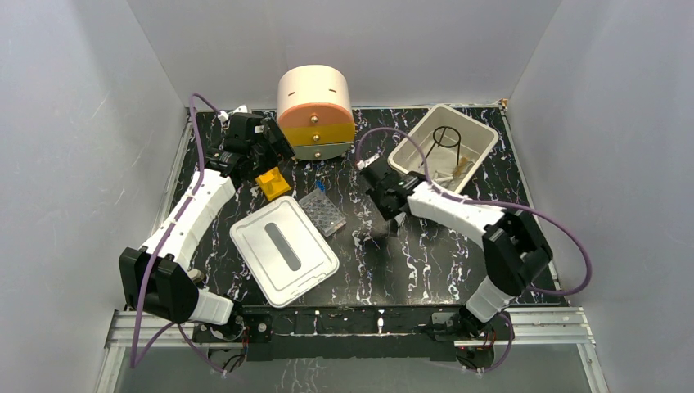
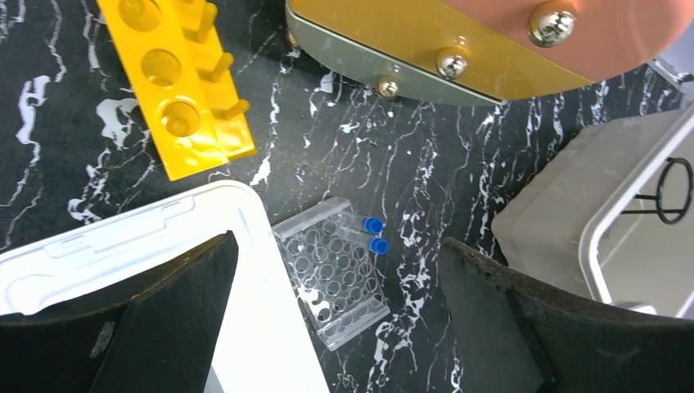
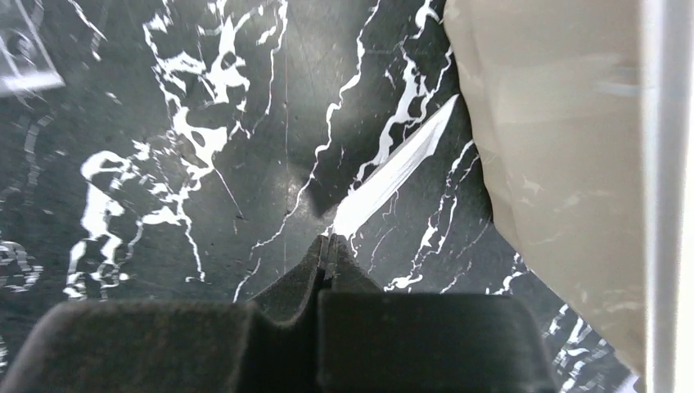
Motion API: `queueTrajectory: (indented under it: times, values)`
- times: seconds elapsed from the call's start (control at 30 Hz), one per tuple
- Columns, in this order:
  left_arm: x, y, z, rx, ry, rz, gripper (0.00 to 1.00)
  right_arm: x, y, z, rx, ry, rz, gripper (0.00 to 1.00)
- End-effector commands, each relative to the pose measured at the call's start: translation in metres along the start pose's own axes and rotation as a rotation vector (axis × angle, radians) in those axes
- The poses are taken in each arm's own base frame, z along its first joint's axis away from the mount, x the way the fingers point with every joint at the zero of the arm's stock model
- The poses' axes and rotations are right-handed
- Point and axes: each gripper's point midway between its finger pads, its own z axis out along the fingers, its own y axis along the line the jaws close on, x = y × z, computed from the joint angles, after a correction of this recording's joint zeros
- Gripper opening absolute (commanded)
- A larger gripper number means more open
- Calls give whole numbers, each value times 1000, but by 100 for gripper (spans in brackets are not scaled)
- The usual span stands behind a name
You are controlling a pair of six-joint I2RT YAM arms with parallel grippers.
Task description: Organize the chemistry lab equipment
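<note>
- Black pads of the right gripper (image 3: 331, 246) fill the bottom of the right wrist view. They are pressed together, with only their tips nipping one end of a thin pale sliver.
- That sliver is most likely a glass slide (image 3: 401, 168). It is glaring and seen at a slant, so it could instead be the white triangle.
- It runs up and to the right from the pads over the black marbled table (image 3: 164, 82). Its far tip comes close to the outer wall of the white bin (image 3: 565, 164). I cannot tell whether it is lifted or lying flat.
- The grip is the weak point. With so little of the slide between the pads, it could pivot or slip out on any quick swing.
- The free tip could also knock the bin wall on the way up and chip, or twist loose.
- The left gripper (image 2: 337, 240) hangs with its fingers spread wide, holding nothing.
- Off to its right lie the clear well plate (image 2: 331, 282) and two blue-capped tubes (image 2: 372, 233) touching the plate's far end. The white lid (image 2: 147, 225) is just beside the plate.
- Under the left gripper is the yellow rack (image 2: 176, 90), and close by is the round drawer unit (image 2: 458, 33).
- If the left gripper came straight down, it could land on the yellow rack rather than on the plate.
</note>
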Motion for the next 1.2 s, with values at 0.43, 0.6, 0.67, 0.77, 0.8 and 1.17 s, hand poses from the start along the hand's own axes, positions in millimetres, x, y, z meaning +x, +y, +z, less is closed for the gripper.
queueTrajectory:
  times: [0.43,0.6,0.67,0.77,0.8,1.17]
  values:
    - [32,-58,-10,338,191,-41,98,-30,-8,-21,-262,-163,316,7]
    - [27,-54,-9,310,167,-36,98,-11,-17,0,-155,-106,305,60]
    - [28,-53,-8,306,171,-36,98,-6,-16,8,-135,-83,274,69]
    - [30,-52,-7,300,181,-37,98,-4,-6,20,-164,-53,237,80]
    - [31,-52,-7,300,183,-37,98,-3,-3,24,-173,-48,228,83]
    - [30,-51,-6,292,181,-38,98,4,6,56,-148,6,207,90]
